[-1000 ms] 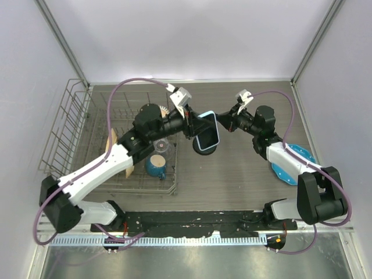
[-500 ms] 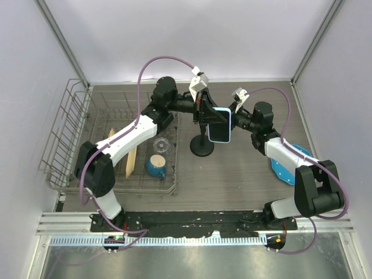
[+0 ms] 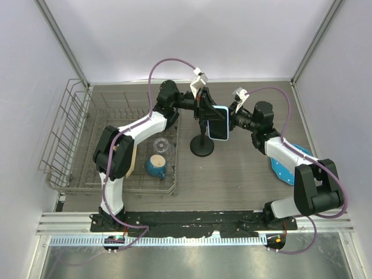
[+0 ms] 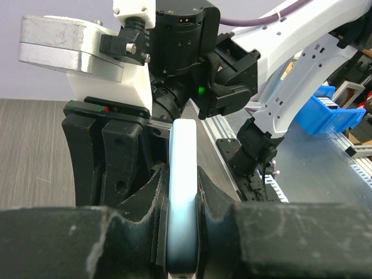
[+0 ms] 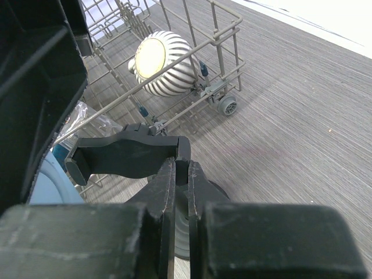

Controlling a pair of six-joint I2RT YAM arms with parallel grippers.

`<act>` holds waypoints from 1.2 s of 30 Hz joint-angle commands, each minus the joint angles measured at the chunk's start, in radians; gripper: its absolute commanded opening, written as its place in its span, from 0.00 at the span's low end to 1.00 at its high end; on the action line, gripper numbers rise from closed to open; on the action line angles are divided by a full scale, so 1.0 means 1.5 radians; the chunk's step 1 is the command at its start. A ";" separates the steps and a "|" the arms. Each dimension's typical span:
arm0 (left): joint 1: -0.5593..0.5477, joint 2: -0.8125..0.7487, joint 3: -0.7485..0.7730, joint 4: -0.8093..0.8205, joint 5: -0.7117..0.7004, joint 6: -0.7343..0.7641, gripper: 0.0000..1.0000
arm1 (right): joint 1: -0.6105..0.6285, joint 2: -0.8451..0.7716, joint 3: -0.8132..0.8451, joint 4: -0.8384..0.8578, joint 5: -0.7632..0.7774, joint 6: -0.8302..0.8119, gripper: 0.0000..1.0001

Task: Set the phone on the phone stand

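Observation:
The phone (image 3: 219, 123), black screen with light blue edges, is held upright above the table, over the round base of the black phone stand (image 3: 202, 148). My left gripper (image 3: 204, 113) is shut on the phone's left side. In the left wrist view the phone's light blue edge (image 4: 183, 157) is pinched between the jaws of the left gripper (image 4: 183, 197). My right gripper (image 3: 231, 121) meets the phone from the right. In the right wrist view the right gripper (image 5: 181, 174) is shut on the stand's black clamp head (image 5: 122, 157), with the disc base (image 5: 214, 190) below.
A wire dish rack (image 3: 87, 145) fills the left side and holds a blue mug (image 3: 156, 165), a glass (image 3: 161, 144) and a ribbed round piece (image 5: 163, 64). A round blue plate (image 3: 288, 165) lies at the right under my right arm.
My left arm has stretched to the back and moved the phone down and slightly right. In the last half second the phone shifted only slightly left.

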 commanded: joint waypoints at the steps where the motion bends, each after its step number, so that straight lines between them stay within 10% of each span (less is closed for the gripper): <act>1: 0.004 -0.008 0.051 0.051 0.005 0.013 0.00 | 0.002 0.011 0.017 0.000 -0.031 0.016 0.01; 25: 0.041 0.007 0.034 -0.082 -0.030 0.126 0.00 | -0.001 0.002 -0.002 0.018 0.024 0.011 0.01; 30: 0.040 -0.091 -0.023 -0.375 -0.246 0.360 0.00 | 0.002 -0.061 -0.103 0.173 0.207 0.076 0.01; 36: 0.031 -0.190 -0.127 -0.425 -0.522 0.371 0.00 | 0.046 -0.124 -0.184 0.259 0.437 0.099 0.01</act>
